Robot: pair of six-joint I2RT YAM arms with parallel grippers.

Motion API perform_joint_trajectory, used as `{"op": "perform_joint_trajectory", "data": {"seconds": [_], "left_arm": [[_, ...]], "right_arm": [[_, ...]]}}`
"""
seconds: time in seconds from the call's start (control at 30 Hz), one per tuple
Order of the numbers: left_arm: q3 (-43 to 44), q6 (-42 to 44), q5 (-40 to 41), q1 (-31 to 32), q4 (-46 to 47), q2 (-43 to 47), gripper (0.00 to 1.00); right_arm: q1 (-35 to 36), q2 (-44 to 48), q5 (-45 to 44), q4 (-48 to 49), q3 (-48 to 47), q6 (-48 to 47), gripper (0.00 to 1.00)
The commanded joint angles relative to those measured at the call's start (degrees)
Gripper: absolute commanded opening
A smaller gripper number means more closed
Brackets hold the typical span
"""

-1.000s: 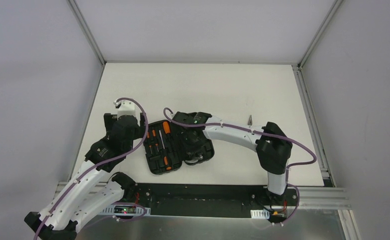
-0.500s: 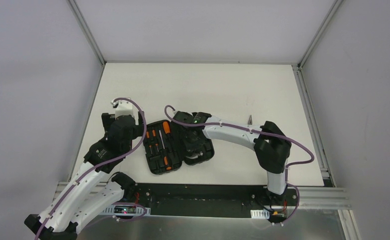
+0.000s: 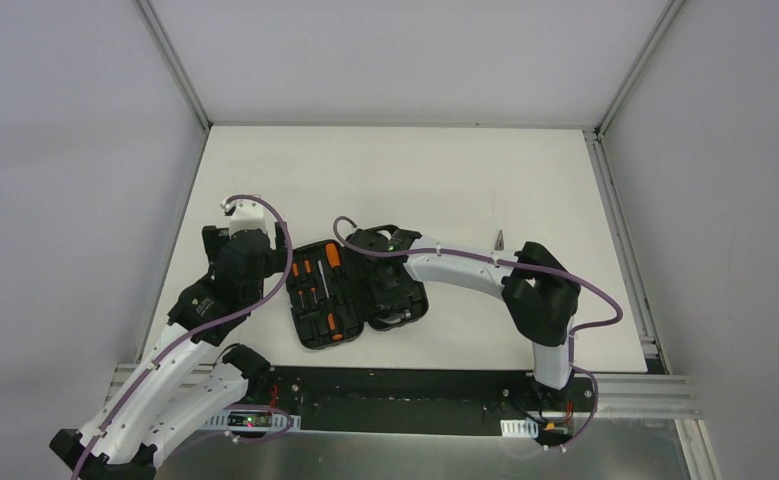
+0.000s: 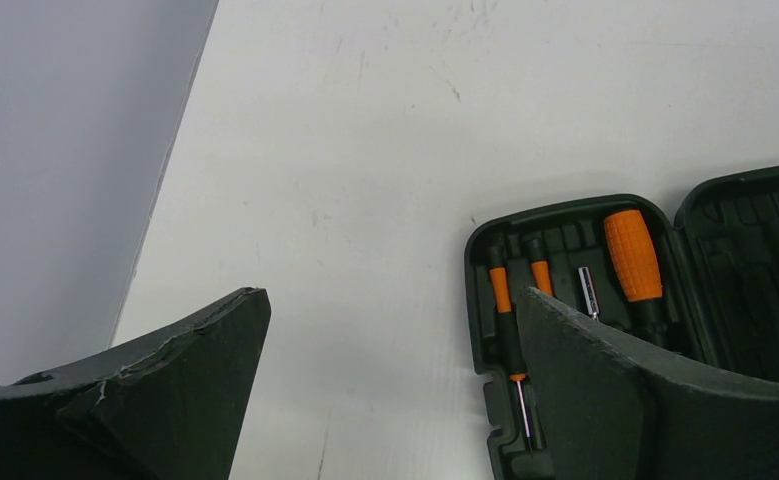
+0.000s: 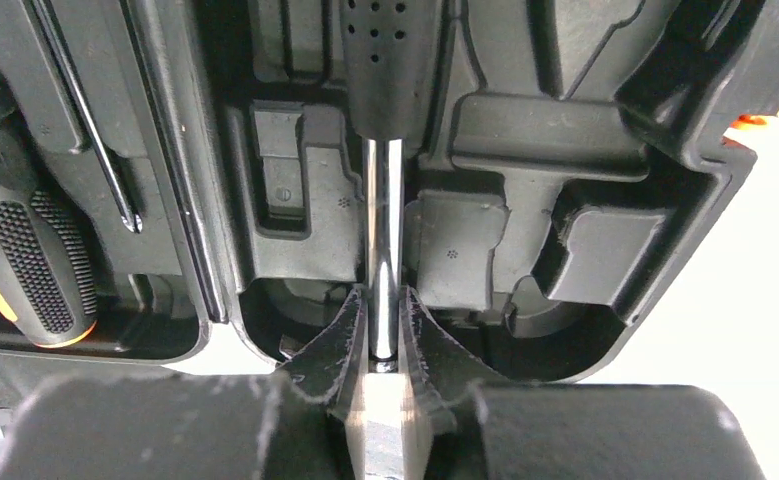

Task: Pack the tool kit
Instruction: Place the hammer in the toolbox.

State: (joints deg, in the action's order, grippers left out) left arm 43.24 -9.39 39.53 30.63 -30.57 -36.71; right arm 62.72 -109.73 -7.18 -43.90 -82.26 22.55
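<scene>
The black tool kit case point(image 3: 310, 335) lies open on the white table between my arms. Its left half holds orange-and-black screwdrivers point(image 3: 313, 283), seen closer in the left wrist view as a fat orange handle point(image 4: 632, 255) beside two thin ones point(image 4: 500, 290). My right gripper point(image 5: 383, 300) reaches down into the right half point(image 5: 605, 250), shut on the hammer's chrome shaft point(image 5: 383, 220). The hammer's black dotted handle point(image 5: 390, 60) points away along a moulded slot. My left gripper point(image 4: 393, 300) hangs open and holds nothing, above bare table just left of the case.
A small grey metal piece point(image 3: 499, 240) lies on the table right of the case, behind the right arm's forearm point(image 3: 465, 268). Grey walls close the table on the left, back and right. The arm bases sit along the near rail point(image 3: 395, 400).
The right hand has come down slightly while its fingers stay on the hammer shaft in the case. The left arm has barely moved.
</scene>
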Motion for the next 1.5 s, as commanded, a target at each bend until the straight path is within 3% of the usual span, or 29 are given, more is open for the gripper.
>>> {"op": "perform_joint_trajectory", "data": {"seconds": [0.0,0.3,0.63,0.8,1.07,1.23,1.47], "left_arm": [[-0.32,1.03,0.29,-0.48,1.65,0.12,0.98],[-0.32,0.88,0.01,-0.66,1.65,-0.11,0.98],[-0.40,0.90,-0.24,-0.75,1.66,0.10,0.97],[-0.31,0.30,-1.95,-0.71,1.73,0.45,0.97],[4.43,-13.71,-19.33,-0.75,2.01,-5.95,0.95],[5.12,-23.03,-27.71,-0.75,7.31,-13.96,0.91],[8.71,-29.71,-35.31,-0.76,13.01,-27.23,0.74]], "right_arm": [[0.19,1.10,0.14,-0.30,0.67,1.53,0.14],[0.32,2.29,-1.08,0.69,1.05,1.70,0.26],[0.35,3.03,-3.41,2.44,1.57,1.00,0.19],[0.33,4.82,-3.87,2.20,1.32,1.13,0.21],[0.05,11.48,-5.11,4.37,3.81,4.35,0.26],[-0.25,14.91,-1.22,9.39,8.81,6.28,0.26],[0.05,15.20,2.95,14.95,15.58,8.28,0.20]]}}
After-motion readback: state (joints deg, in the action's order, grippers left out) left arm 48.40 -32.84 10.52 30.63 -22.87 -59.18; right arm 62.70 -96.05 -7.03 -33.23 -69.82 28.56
